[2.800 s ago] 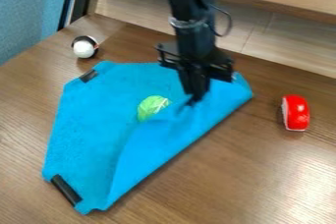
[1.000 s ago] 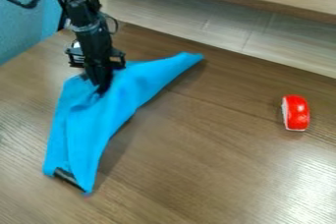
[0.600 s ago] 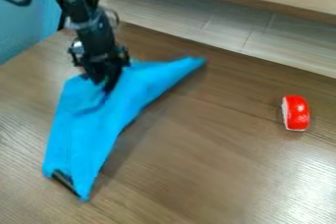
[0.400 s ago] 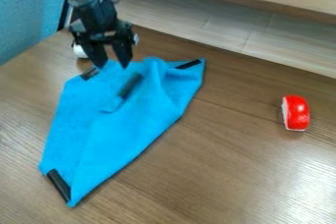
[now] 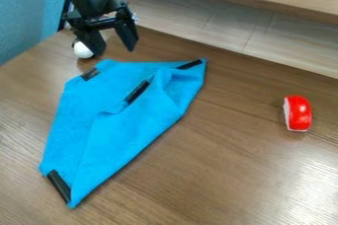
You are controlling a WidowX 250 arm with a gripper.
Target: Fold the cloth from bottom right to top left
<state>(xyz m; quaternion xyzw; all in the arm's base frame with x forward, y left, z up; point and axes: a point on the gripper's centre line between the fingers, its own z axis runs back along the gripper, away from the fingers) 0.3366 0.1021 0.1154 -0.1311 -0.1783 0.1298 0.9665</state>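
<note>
One blue cloth (image 5: pixel 99 135) is laid on the table (image 5: pixel 231 184), its narrow end pointed near left, where a black strip (image 5: pixel 59 186) is seen at the edge. Well apart, to the cloth's right, a red and white toy (image 5: pixel 300 113) is placed. Part of the cloth is folded over, and a second strip (image 5: pixel 137 92) is carried by the flap, short of the far left corner. That corner is marked by a third strip (image 5: pixel 90 74), the far right one by a fourth strip (image 5: pixel 190 64). Beyond the cloth, the gripper (image 5: pixel 115 51) is held with its fingers (image 5: pixel 127 35) spread. A white ball (image 5: pixel 82 50) is partly covered by it. The back is closed by a pale wall (image 5: pixel 191 19).
</note>
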